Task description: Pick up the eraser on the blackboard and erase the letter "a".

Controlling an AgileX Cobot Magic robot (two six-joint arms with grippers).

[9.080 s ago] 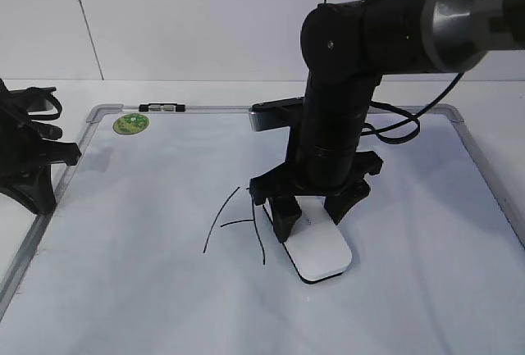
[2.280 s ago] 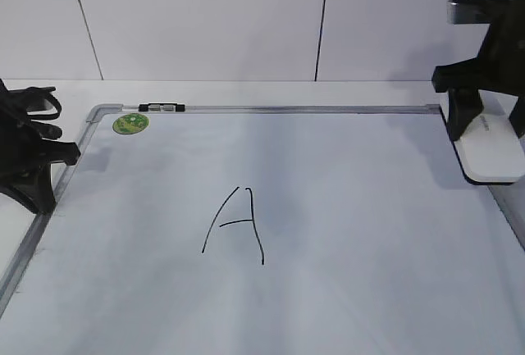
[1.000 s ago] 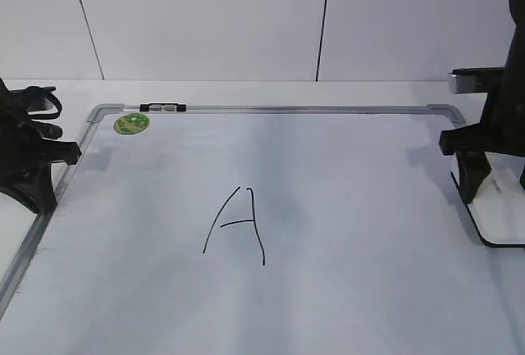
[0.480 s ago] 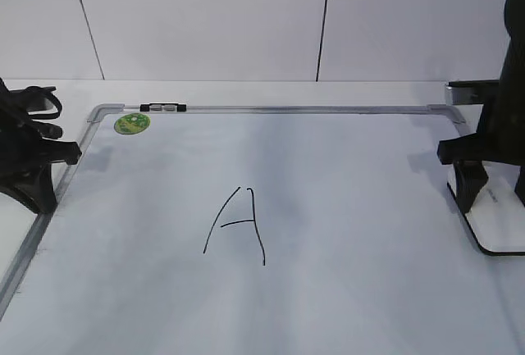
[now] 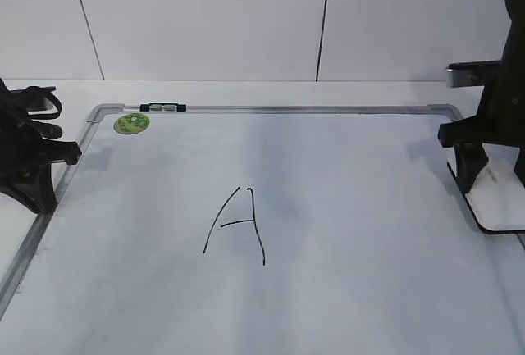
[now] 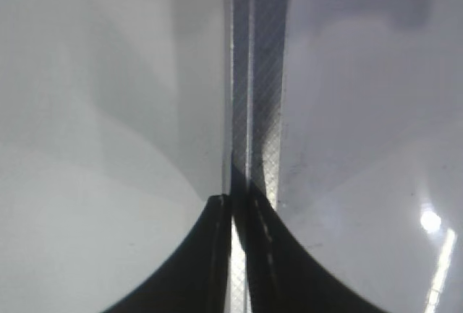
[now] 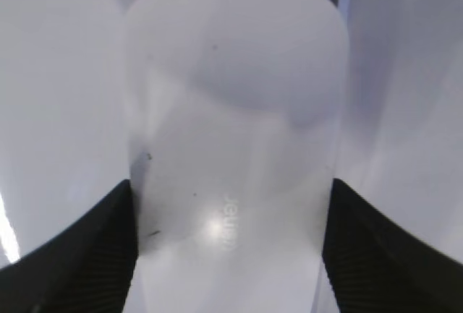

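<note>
The eraser (image 5: 500, 211) is a white rounded block with a black underside. It is low at the right edge of the whiteboard (image 5: 369, 207), and I cannot tell if it touches the board. My right gripper (image 5: 495, 179) is shut on the eraser, a finger on each long side. In the right wrist view the eraser (image 7: 235, 110) fills the space between the fingers of my right gripper (image 7: 228, 255). A tall capital "A" (image 5: 238, 225) is in mid-board. No small letter "a" shows. My left gripper (image 5: 37, 195) is shut and empty at the board's left frame.
A round green sticker (image 5: 132, 123) and a small black clip (image 5: 162, 107) are at the board's top-left corner. The left wrist view shows my left gripper (image 6: 235, 197) over the silver frame strip (image 6: 253, 110). A white wall stands behind the table.
The right gripper carried the eraser from beside the "A" to the board's right edge, lowered it, and in the last half second moved it slightly up or back. The left arm stayed still.
</note>
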